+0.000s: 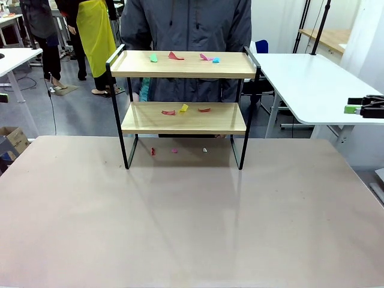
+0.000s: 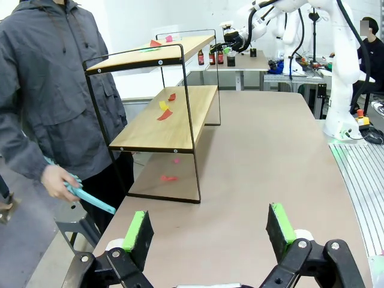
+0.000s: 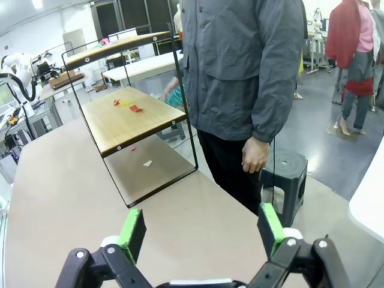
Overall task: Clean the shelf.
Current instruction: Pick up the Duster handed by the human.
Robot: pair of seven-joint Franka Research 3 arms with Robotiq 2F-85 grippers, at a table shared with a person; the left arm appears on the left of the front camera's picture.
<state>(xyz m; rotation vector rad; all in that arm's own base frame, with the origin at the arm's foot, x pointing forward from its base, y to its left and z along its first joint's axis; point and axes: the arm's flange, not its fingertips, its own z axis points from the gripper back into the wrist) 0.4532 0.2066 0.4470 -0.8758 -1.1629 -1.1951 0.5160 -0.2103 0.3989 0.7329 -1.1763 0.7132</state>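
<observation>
pinkish bench [image 1: 192, 228] carries the wooden shelf [image 1: 180, 123] at its far middle, paper scraps [image 1: 169, 112] on both boards and beneath. left tool [image 2: 208, 217] and right tool [image 3: 201, 216] gape empty; best to take the teal duster the person holds and sweep the scraps off.

Left tool [image 2: 210, 228] jaws wide open; right tool [image 3: 201, 227] likewise, both empty.

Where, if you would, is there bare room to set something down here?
The wide beige tabletop in front of the two-tier wooden black-framed shelf is bare. Both boards and the table beneath carry small coloured scraps.
</observation>
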